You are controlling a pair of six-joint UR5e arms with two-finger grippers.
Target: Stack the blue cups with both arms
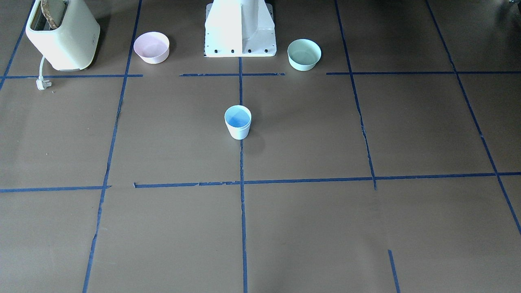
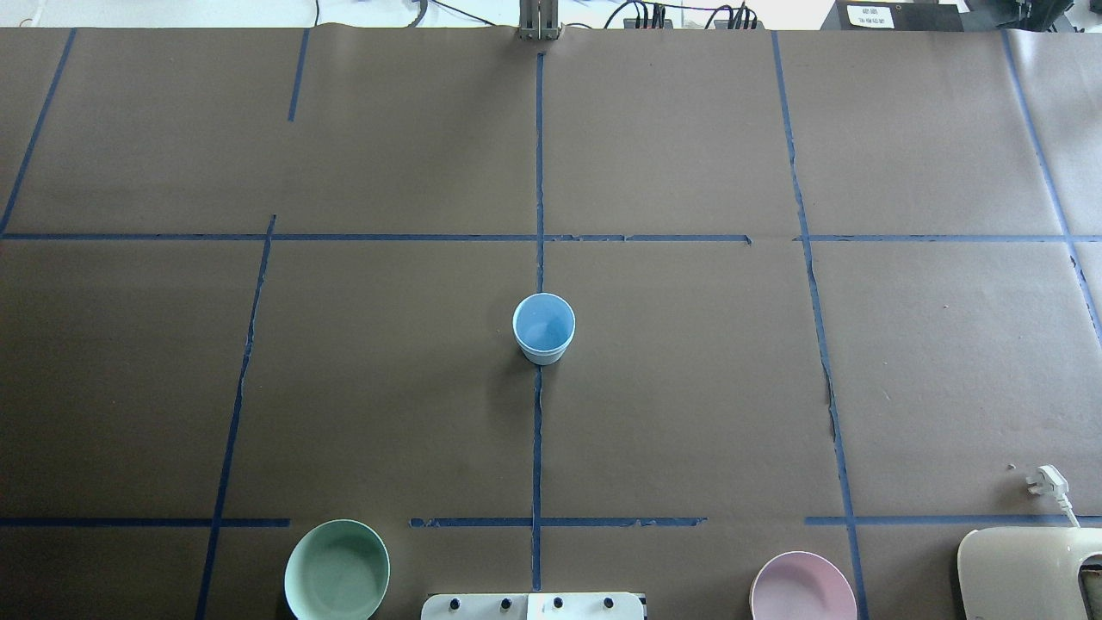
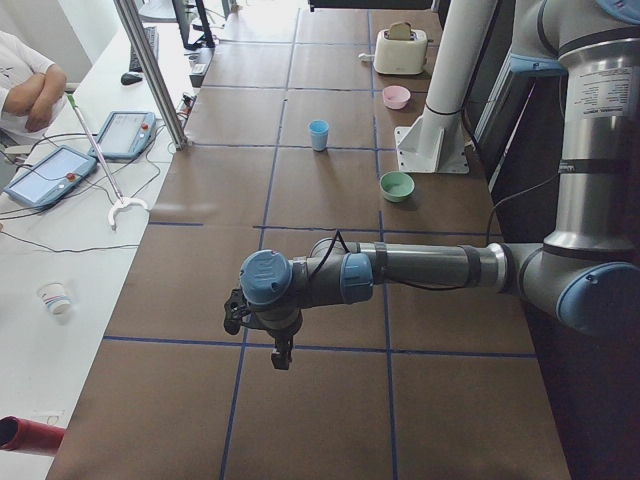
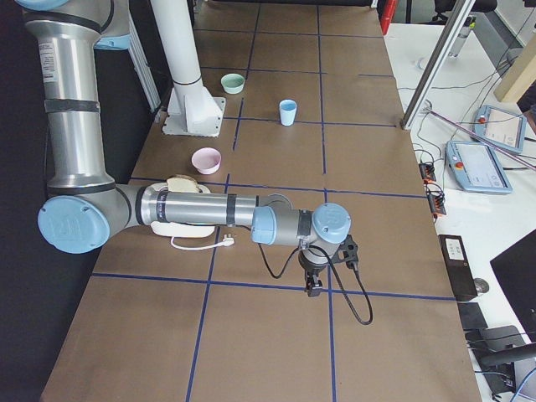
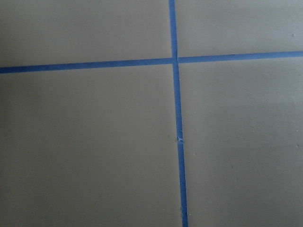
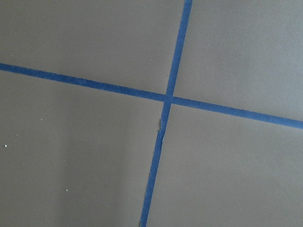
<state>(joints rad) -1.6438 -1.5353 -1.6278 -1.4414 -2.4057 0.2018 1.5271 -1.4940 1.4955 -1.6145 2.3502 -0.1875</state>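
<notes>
One pale blue cup [image 1: 238,122] stands upright on the centre tape line [image 2: 543,327], and it also shows far off in both side views [image 3: 318,134] [image 4: 287,111]. I cannot tell whether a second cup is nested in it; no other blue cup shows. My left gripper [image 3: 281,354] hangs over a tape cross near the table's left end, far from the cup. My right gripper [image 4: 314,286] hangs over a tape line near the right end. Each shows only in a side view, so I cannot tell whether it is open or shut. Both wrist views show only brown paper and tape.
A mint-green bowl [image 2: 337,570] and a pink bowl [image 2: 802,590] sit either side of the white pedestal [image 1: 240,28]. A cream toaster [image 1: 63,34] with its loose plug [image 1: 42,84] stands beyond the pink bowl. Tablets and cables lie on the operators' bench [image 3: 60,170].
</notes>
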